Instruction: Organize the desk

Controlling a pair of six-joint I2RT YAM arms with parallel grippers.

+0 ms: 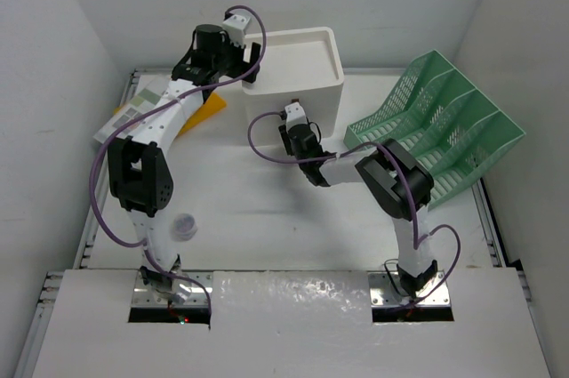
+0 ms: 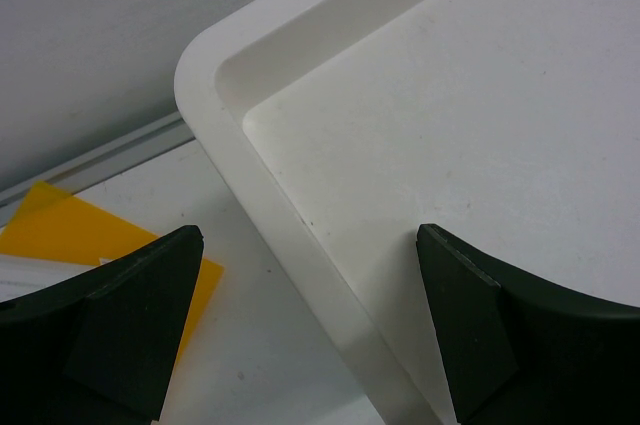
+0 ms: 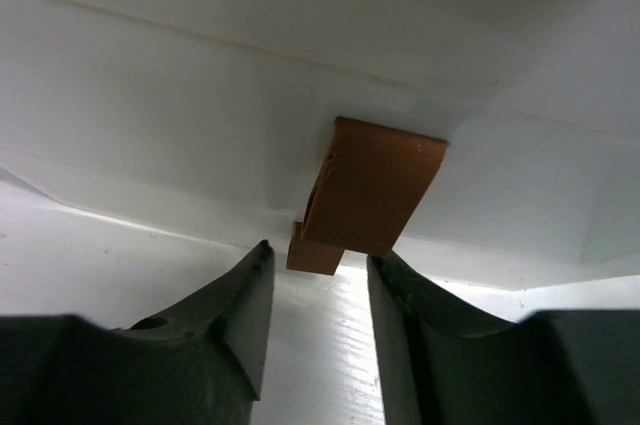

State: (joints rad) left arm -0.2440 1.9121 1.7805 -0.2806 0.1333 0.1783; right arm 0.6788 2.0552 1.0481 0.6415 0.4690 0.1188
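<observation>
The desk (image 1: 267,209) is a wide white tabletop with metal rails. At its back stands a white drawer unit (image 1: 298,76). My left gripper (image 1: 253,58) hovers open over the unit's left top corner; in the left wrist view the gripper (image 2: 310,237) straddles the raised rim (image 2: 290,215) without touching it. My right gripper (image 1: 289,124) is low in front of the unit. In the right wrist view this gripper (image 3: 320,255) stands open just short of a brown tab handle (image 3: 375,190) on the drawer front, with nothing between the fingers.
A green mesh file rack (image 1: 436,129) lies at the back right. A yellow sheet (image 1: 212,109) and some papers (image 1: 133,107) lie left of the drawer unit. A small round pale object (image 1: 184,225) sits beside the left arm.
</observation>
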